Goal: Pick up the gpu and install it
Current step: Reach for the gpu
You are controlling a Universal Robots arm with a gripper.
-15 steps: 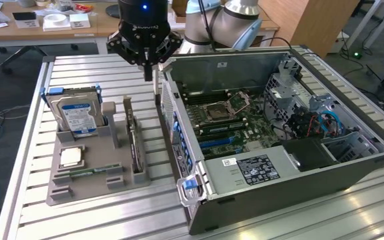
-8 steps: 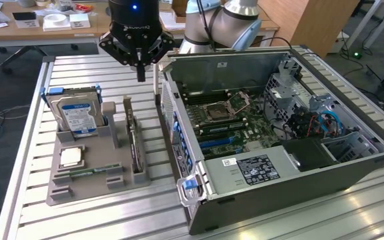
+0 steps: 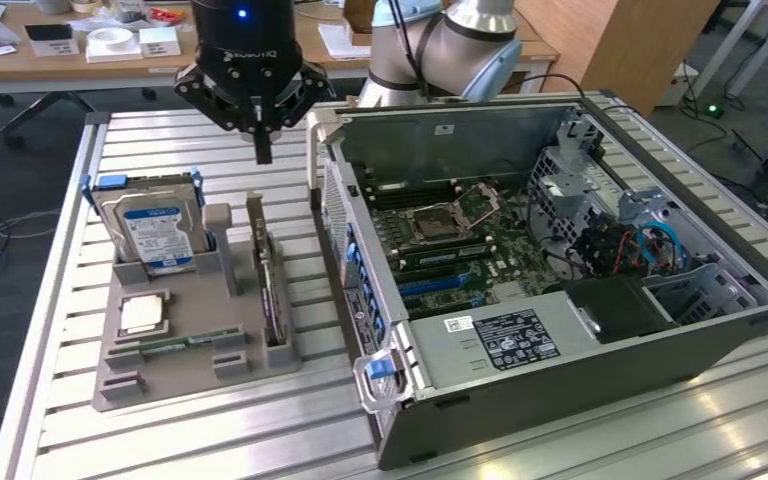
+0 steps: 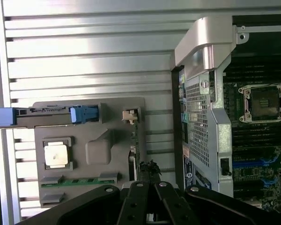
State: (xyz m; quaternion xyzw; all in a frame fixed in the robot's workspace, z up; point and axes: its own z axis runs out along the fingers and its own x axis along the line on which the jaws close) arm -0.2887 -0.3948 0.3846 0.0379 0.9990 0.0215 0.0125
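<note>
Standing on edge in the grey holder on the counter, between the hard drive and the open computer case, the gpu runs its long axis away from the exterior camera, parallel to the case wall. That view shows the gripper clear above the gpu's far end, fingers pressed together, empty; the wrist view shows the gpu as a thin edge-on line.

The gpu is stood on edge in the holder tray, between the hard drive and the open computer case; the gripper is held above it.
</note>
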